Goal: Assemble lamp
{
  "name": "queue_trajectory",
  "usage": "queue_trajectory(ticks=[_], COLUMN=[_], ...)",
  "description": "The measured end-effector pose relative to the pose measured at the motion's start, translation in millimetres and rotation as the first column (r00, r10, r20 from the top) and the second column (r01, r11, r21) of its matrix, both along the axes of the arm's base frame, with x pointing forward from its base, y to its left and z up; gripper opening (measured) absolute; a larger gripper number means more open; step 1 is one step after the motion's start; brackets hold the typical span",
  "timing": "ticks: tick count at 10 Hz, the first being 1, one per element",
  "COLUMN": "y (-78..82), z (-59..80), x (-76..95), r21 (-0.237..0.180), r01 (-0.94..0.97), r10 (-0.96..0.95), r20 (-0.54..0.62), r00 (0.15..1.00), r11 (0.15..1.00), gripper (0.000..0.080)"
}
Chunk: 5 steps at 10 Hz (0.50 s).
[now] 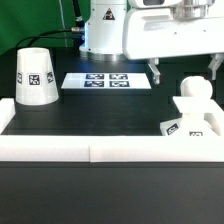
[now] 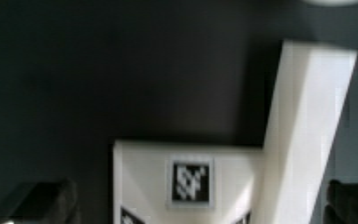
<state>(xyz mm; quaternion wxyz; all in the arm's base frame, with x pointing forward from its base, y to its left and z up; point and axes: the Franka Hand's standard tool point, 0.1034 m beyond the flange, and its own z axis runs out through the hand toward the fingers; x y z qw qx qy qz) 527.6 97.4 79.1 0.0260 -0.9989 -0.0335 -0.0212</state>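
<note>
- Shade [image 1: 35, 75] stands well apart from bulb [image 1: 193, 90] and base [image 1: 197, 124]; marker board [image 1: 105, 80] lies between, farther back.
- Hand [image 1: 184, 68] spread wide, empty, above bulb; wrist view blurred.

Black tabletop [image 1: 100, 112], white border rail [image 1: 60, 150] along its front, green backdrop [image 1: 35, 20] behind.

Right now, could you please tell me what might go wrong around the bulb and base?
1. The open gripper hangs above the bulb, which stands upright on the base. An off-centre descent could knock or tip the bulb.
2. The base sits close to the rail at the exterior view's right, so a finger might catch on the rail there.
</note>
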Motion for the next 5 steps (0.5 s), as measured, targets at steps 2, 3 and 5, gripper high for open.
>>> queue_trajectory(ticks=[2,3,5], y=[3.2,9.9,25.8], z=[8.0,9.3,14.7], x=[-22.1,-33.3,-43.3], r21=[-0.003,-0.004,-0.001], r01=[-0.003,0.010,0.024], r10=[0.003,-0.010,-0.024], r20=[-0.009,-0.015,-0.014], r00=[1.000,1.000,1.000], r11=[1.000,1.000,1.000], gripper=[0.0699,0.0699,0.0699])
